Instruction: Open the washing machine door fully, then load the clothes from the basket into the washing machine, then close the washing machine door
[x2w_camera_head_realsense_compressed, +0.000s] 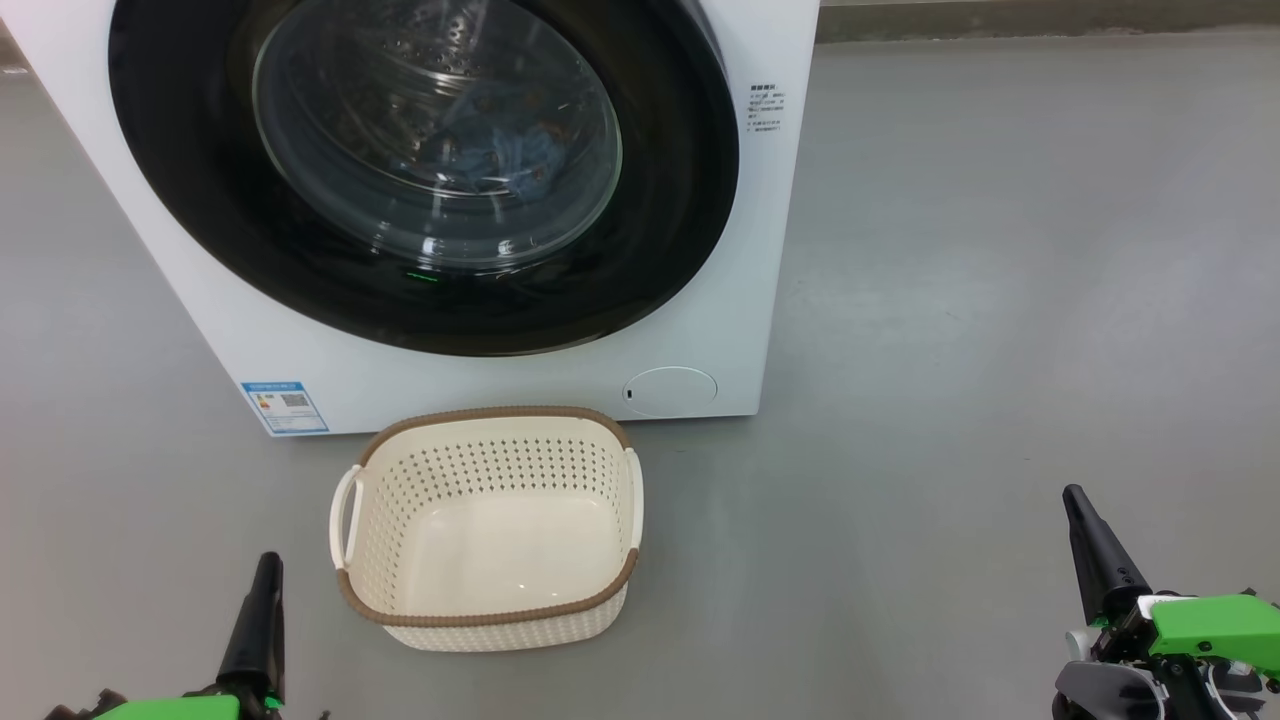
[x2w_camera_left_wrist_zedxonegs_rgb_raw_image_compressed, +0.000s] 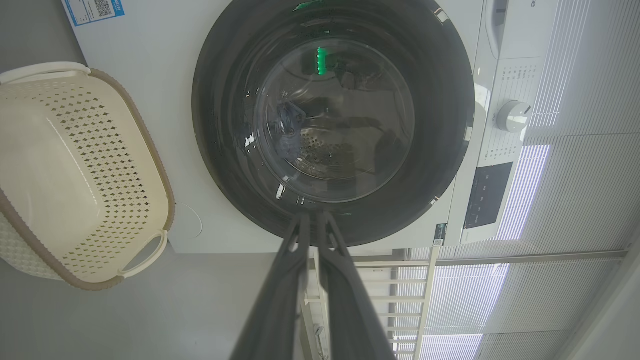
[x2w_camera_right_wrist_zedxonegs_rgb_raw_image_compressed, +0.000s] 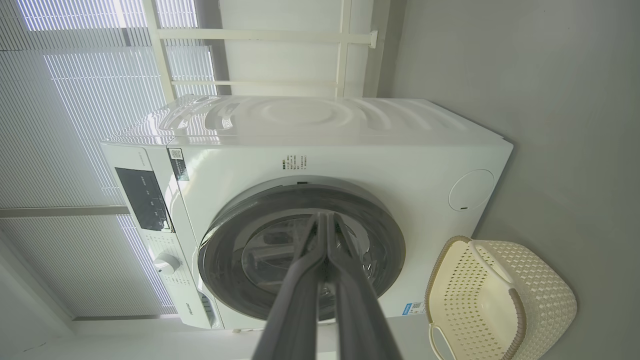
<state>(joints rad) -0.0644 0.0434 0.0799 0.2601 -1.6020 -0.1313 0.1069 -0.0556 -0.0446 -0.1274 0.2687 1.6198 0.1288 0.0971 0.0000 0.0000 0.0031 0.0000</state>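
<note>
Both the left gripper (x2w_camera_head_realsense_compressed: 267, 575) and the right gripper (x2w_camera_head_realsense_compressed: 1085, 520) are clenched, each with its 2 dark fingers pressed together and grasping nothing, well above the grey floor (x2w_camera_head_realsense_compressed: 950, 350). The basket (x2w_camera_head_realsense_compressed: 490, 412) stands between them and slightly ahead, nearer the left gripper, its bare cream bottom showing. Just beyond the basket, ahead of both grippers, the washing machine (x2w_camera_head_realsense_compressed: 765, 250) has the washing machine door (x2w_camera_head_realsense_compressed: 650, 230) shut flat against its front, and the clothes (x2w_camera_head_realsense_compressed: 500, 150), a light blue bundle, lie inside the drum (x2w_camera_head_realsense_compressed: 420, 70) behind the glass.
</note>
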